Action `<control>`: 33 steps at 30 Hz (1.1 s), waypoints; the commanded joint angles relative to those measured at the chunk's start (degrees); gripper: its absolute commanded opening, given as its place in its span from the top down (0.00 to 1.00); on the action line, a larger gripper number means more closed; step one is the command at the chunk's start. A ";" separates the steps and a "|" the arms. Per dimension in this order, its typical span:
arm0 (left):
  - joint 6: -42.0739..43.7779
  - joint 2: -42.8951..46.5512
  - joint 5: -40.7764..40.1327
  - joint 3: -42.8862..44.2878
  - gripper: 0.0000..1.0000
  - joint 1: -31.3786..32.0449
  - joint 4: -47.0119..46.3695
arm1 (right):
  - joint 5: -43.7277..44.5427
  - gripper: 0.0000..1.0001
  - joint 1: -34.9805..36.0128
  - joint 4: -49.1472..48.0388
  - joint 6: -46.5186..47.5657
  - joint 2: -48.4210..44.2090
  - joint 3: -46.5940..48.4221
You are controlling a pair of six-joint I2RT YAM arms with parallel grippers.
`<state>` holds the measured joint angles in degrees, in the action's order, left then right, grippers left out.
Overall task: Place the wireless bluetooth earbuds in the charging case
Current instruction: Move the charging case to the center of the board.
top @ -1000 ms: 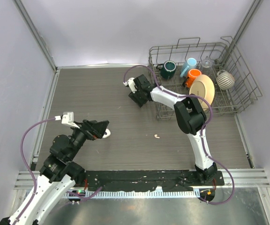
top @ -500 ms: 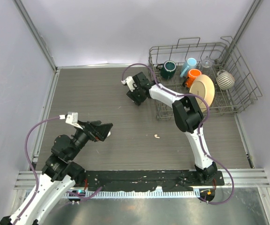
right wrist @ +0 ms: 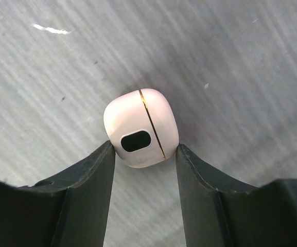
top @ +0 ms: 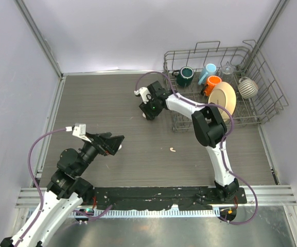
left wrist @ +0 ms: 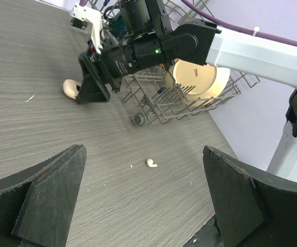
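Note:
A closed white charging case [right wrist: 141, 128] with a gold seam and a dark oval slot lies on the grey wood table. My right gripper [right wrist: 144, 149] is shut on it, both fingertips touching its sides, next to the dish rack [top: 149, 109]. The case also shows in the left wrist view [left wrist: 70, 87], beside the right gripper's black fingers. One tiny white earbud [top: 172, 150] lies loose on the table; it also shows in the left wrist view [left wrist: 151, 163]. My left gripper [left wrist: 143, 152] is wide open and empty, above the table at the left [top: 116, 144]. No other earbuds show.
A wire dish rack [top: 256, 110] stands at the back right with a green mug [top: 185, 76], a blue cup [top: 208, 72], an orange cup [top: 211, 82], a plate [top: 223, 99] and a striped white piece [top: 248, 87]. Walls close in the table's left and back edges.
My right gripper has shifted slightly by the rack and turned, and now pinches the case. My left gripper has pulled back a little; a white thing seen by its tips a second ago still shows a little.

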<state>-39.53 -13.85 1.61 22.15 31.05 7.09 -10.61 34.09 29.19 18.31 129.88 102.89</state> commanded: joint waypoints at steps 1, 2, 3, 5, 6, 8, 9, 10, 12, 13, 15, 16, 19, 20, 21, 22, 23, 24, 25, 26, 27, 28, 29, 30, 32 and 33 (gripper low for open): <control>1.21 1.01 -0.99 0.00 0.00 -0.11 -1.29 | -3.10 0.62 2.03 3.85 -4.06 -4.28 -4.53; 1.21 1.28 -1.08 0.00 0.00 -0.11 -0.86 | -3.01 0.61 2.99 3.77 -4.41 -5.51 -5.24; 1.21 1.45 -1.08 0.26 0.00 -0.11 -0.59 | -2.49 0.59 3.53 3.68 -4.59 -6.22 -6.03; 1.38 1.89 -1.08 0.17 0.00 -0.11 -0.15 | -1.09 0.56 4.67 2.72 -5.38 -7.80 -8.40; 1.38 1.98 -2.65 0.26 0.00 -0.02 0.02 | 0.23 0.54 5.72 2.45 -5.39 -8.07 -8.84; 1.30 2.07 -2.84 0.26 0.00 -0.11 0.55 | 1.38 0.51 6.43 2.54 -6.00 -8.42 -9.38; 1.30 2.24 -2.75 0.26 0.00 -0.11 0.73 | 1.47 0.50 6.78 2.54 -6.09 -8.68 -9.46; 1.30 2.33 -2.66 0.35 0.00 -0.02 1.25 | 1.38 0.48 6.70 2.28 -6.09 -8.94 -9.64; 1.30 2.33 -2.66 0.70 0.00 -0.11 1.43 | 1.38 0.47 6.70 1.14 -6.09 -9.47 -10.08; 1.30 2.51 -2.57 0.79 0.00 -0.11 1.43 | 1.38 0.46 6.78 1.05 -5.91 -9.47 -10.08; 1.30 2.77 -2.66 0.96 0.00 -0.02 1.52 | 0.77 0.45 6.78 0.87 -4.95 -9.56 -9.99; 1.30 2.86 -2.66 1.05 0.00 -0.02 1.61 | 0.68 0.45 6.70 0.69 -4.60 -9.65 -9.99; 1.30 3.21 -2.92 0.96 0.00 -0.02 1.96 | -0.11 0.43 6.87 -1.32 -3.63 -10.61 -11.22; 1.30 3.39 -3.01 1.05 0.00 -0.11 2.05 | -0.29 0.43 6.96 -1.94 -3.11 -11.05 -11.74; 1.30 3.47 -3.01 1.05 0.00 -0.11 2.22 | -0.37 0.42 6.96 -3.34 -2.84 -12.01 -12.97; 1.30 3.39 -3.19 1.14 0.00 -0.11 2.22 | -0.20 0.41 7.22 -4.13 -2.75 -12.46 -13.68; 1.30 3.56 -3.19 1.23 0.00 -0.11 2.31 | -0.29 0.41 7.31 -4.58 -2.57 -12.90 -14.12; 1.38 3.56 -3.28 1.14 0.00 -0.11 2.22 | -0.63 0.41 7.31 -5.71 -2.66 -13.51 -15.08; 1.38 3.48 -3.36 1.23 0.00 -0.11 2.22 | -0.46 0.40 7.40 -6.25 -2.83 -14.39 -15.61; 1.38 3.48 -3.45 1.31 0.00 -0.02 2.22 | -0.38 0.40 7.40 -6.86 -2.92 -14.92 -15.96; 1.38 3.39 -3.45 1.23 0.00 -0.11 2.14 | -0.11 0.40 7.40 -7.30 -3.36 -15.45 -16.66; 1.38 3.39 -3.45 1.23 0.00 -0.11 2.14 | 0.32 0.39 7.40 -8.09 -3.62 -16.41 -17.19; 1.47 3.30 -3.45 1.23 0.00 -0.11 2.05 | 0.07 0.38 7.49 -9.58 -3.63 -16.85 -18.50; 1.47 3.21 -3.45 1.05 0.00 -0.02 1.96 | -0.20 0.38 7.49 -10.46 -3.45 -17.29 -19.21; 1.47 3.04 -3.28 1.05 0.00 -0.11 1.87 | -1.51 0.38 7.66 -11.52 -2.32 -18.35 -20.36; 1.56 3.04 -3.19 1.05 0.00 -0.11 1.87 | -2.13 0.38 7.66 -11.96 -1.61 -18.44 -20.80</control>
<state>-39.09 -10.83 -1.45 22.15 31.05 9.91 -10.50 41.21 22.63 14.79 115.98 83.59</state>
